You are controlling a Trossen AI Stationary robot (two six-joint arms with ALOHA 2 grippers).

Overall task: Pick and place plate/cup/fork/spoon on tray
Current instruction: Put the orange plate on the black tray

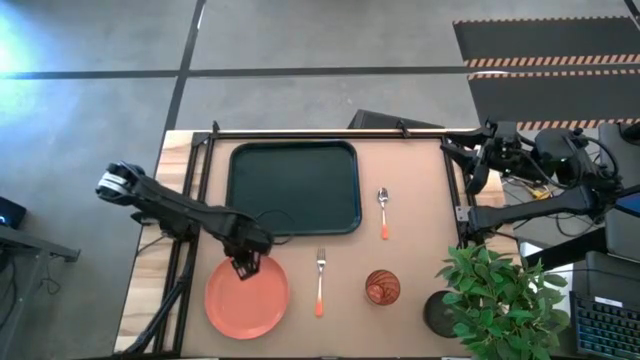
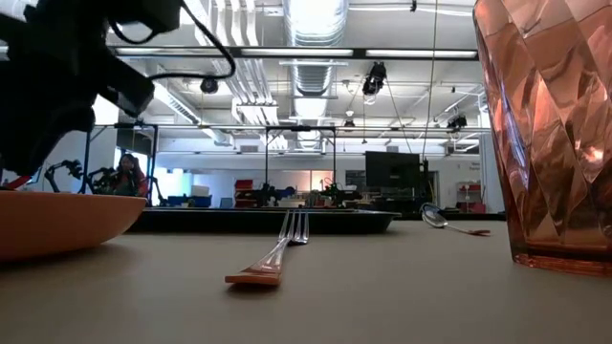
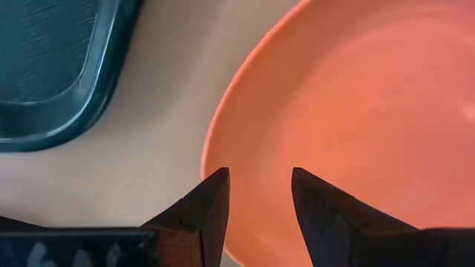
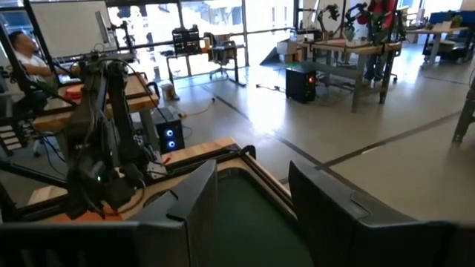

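The coral-orange plate (image 1: 247, 297) lies flat on the table near the front, left of centre. My left gripper (image 1: 243, 266) is open over the plate's far rim (image 3: 223, 126); one finger stands just inside the rim and one over the plate's inside. The dark green tray (image 1: 293, 187) lies beyond it. The fork (image 1: 320, 280) lies right of the plate, and the spoon (image 1: 383, 212) lies right of the tray. The reddish-brown cup (image 1: 382, 287) stands upright near the front. My right gripper (image 4: 252, 185) is open and empty, and waits at the table's far right (image 1: 478, 165). My left gripper comes at the plate's far rim (image 3: 215, 159) from above, its fingers (image 3: 211, 196) just inside the rim. I cannot tell whether they touch the plate. The plate lies flat on the table.
A potted green plant (image 1: 490, 295) stands at the front right corner. A black frame rail (image 1: 330, 132) runs along the table's far edge. Bare tabletop (image 1: 420, 230) lies between the spoon, the cup and the right edge.
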